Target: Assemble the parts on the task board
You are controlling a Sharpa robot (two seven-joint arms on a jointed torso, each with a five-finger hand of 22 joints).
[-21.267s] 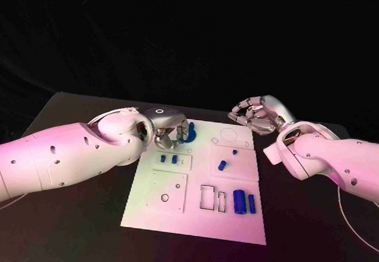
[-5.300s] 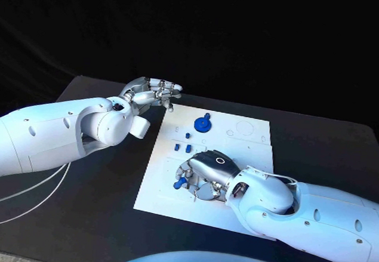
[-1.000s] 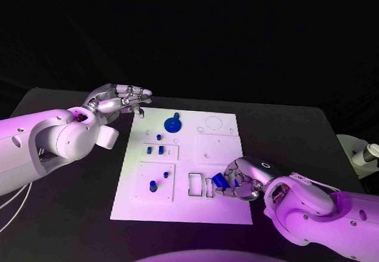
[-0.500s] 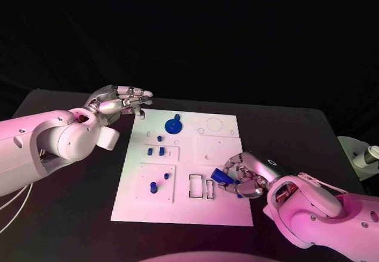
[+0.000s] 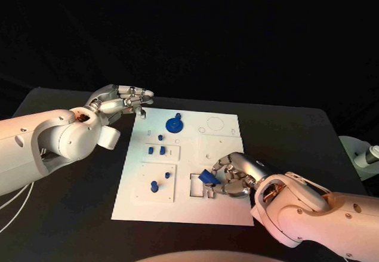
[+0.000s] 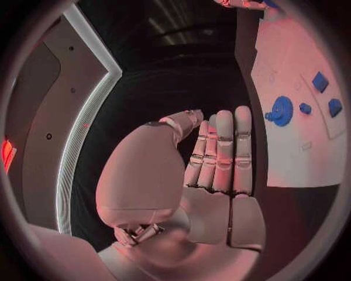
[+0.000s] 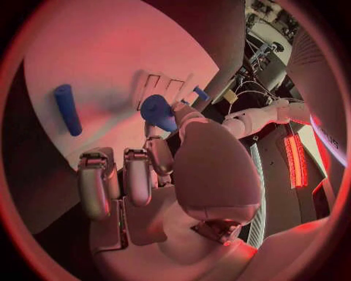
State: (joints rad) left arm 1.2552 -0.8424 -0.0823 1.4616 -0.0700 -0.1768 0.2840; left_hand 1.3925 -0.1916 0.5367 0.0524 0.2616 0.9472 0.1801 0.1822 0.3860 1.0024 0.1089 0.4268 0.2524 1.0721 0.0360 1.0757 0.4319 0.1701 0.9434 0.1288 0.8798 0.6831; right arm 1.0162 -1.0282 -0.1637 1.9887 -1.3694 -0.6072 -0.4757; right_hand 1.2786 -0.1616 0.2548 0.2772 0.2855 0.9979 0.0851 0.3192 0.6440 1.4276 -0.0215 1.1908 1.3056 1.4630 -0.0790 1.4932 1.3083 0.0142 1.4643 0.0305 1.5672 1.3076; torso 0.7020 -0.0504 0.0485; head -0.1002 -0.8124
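I am at the insertion step: my right hand [image 5: 237,174] pinches a blue cylindrical plastic part [image 5: 207,177] between thumb and fingertips and holds it just over the pair of narrow rectangular slots [image 5: 201,185] in the white task board [image 5: 183,209], on the side of the board nearest me. The right wrist view shows the same round blue piece [image 7: 157,112] at the fingertips, right beside the slot outlines. I judge the next move to be lining the part's long axis up with one slot and lowering it straight; a tilt would likely jam it on the rim.

My left hand [image 5: 120,99] holds nothing. It hangs off the board's far left corner with its fingers pressed together and bent inward; the left wrist view shows them side by side.

My count on the board in the head view: one blue gear-like disc [image 5: 173,125] near the far edge, one small blue peg just below it, two small blue pegs [image 5: 156,149] in the plate below that, and two more blue pieces [image 5: 160,182] in the square plate nearer me. A further blue rod [image 7: 66,108] lies loose on the board in the right wrist view.
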